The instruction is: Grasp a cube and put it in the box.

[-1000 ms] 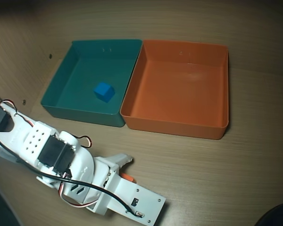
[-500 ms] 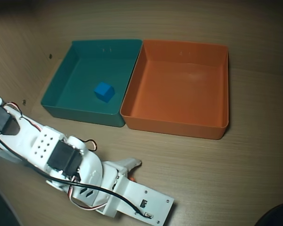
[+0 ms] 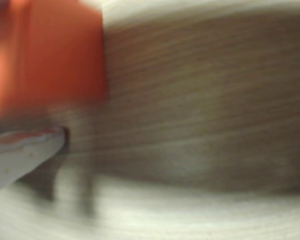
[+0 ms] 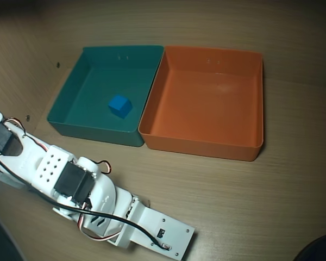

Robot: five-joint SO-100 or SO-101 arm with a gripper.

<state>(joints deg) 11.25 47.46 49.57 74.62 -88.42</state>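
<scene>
Since half a second ago the arm has turned a little, and the white finger and the orange spot beside it, which showed near the desk's front edge, are now hidden under the wrist plate.

From the wrist, all is blurred: the cube (image 3: pixel 47 55) fills the upper left, just above a pale fingertip (image 3: pixel 25 150), over bare desk (image 3: pixel 205 110). Whether the jaws grip it I cannot tell.

From above, the box (image 4: pixel 206 144) stands empty by the teal tray (image 4: pixel 92 128) holding a blue cube (image 4: pixel 119 106).
</scene>
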